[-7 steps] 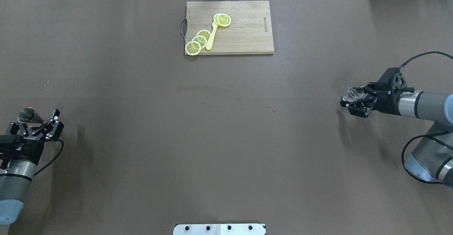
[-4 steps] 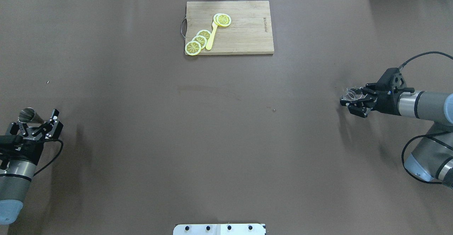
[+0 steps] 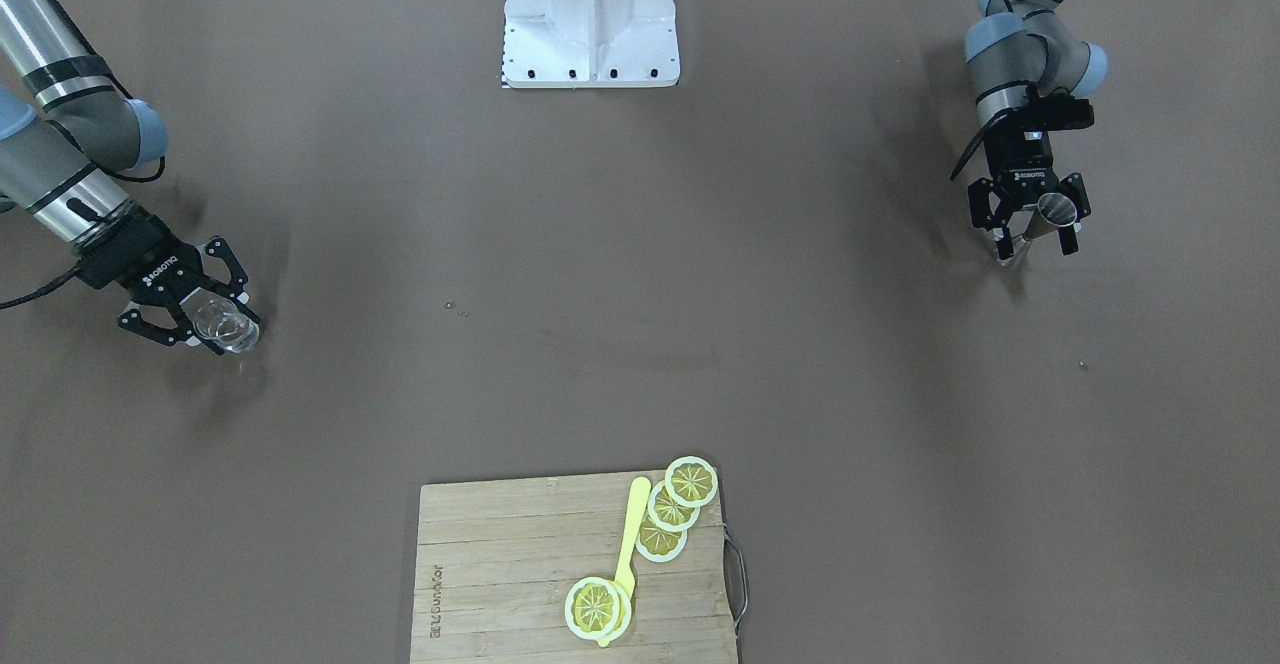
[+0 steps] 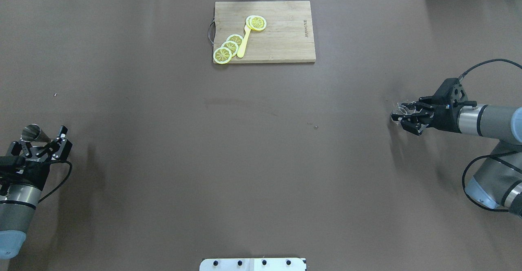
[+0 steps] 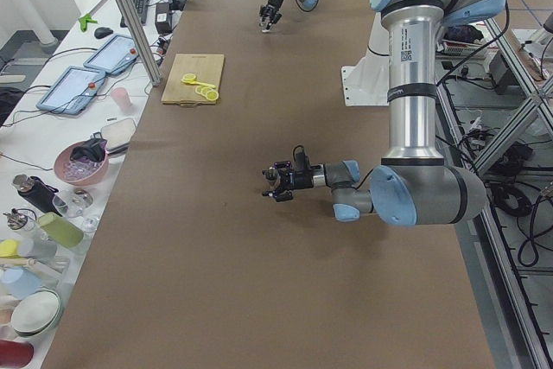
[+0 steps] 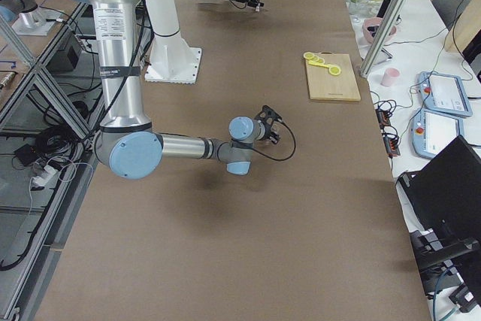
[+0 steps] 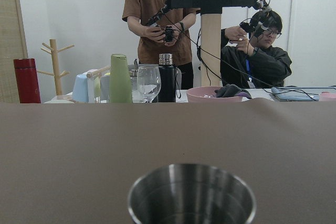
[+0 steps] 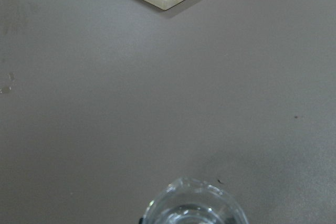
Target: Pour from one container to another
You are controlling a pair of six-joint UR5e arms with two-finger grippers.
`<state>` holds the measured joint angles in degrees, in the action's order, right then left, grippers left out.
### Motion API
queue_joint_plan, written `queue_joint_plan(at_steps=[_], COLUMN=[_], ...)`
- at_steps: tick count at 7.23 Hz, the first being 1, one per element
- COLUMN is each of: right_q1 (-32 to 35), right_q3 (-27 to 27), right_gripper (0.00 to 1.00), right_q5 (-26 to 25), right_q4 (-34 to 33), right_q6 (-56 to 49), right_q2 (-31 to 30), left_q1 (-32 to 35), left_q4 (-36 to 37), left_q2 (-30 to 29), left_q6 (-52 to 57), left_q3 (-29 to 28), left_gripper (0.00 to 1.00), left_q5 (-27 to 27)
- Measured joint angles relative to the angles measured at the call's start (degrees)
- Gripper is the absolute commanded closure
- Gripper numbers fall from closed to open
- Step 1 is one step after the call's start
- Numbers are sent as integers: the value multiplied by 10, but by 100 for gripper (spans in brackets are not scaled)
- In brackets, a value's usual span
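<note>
End effectors grip one steel cup, one glass.

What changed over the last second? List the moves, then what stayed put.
The right gripper closed its fingers on the clear glass and shifted slightly leftward in the overhead view, so the glass's mouth faces that camera less. The glass was grasped; nothing was released. The left gripper around the metal cup, the cutting board and the lemon slices stayed put.
</note>
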<state>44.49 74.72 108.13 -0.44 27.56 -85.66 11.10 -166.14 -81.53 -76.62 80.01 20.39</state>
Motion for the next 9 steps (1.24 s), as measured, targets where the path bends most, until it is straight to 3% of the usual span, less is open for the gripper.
queue_joint_plan(at_steps=[3, 5, 6, 9], right_q1=[29, 64, 76, 92], right_q3=[4, 8, 8, 43], right_gripper=[100, 100, 100, 100], right_q5=[55, 107, 126, 145], right_q4=[-11, -41, -67, -177], right_q6=[-2, -5, -18, -52], right_q2=[9, 31, 47, 86], left_q1=[-1, -3, -4, -5], left_q4=[0, 0, 1, 1], left_q2=[-1, -2, -1, -1], left_q6=[-1, -1, 0, 1], left_q3=[-5, -5, -5, -5], left_gripper=[11, 77, 100, 100], left_q5=[0, 0, 0, 1])
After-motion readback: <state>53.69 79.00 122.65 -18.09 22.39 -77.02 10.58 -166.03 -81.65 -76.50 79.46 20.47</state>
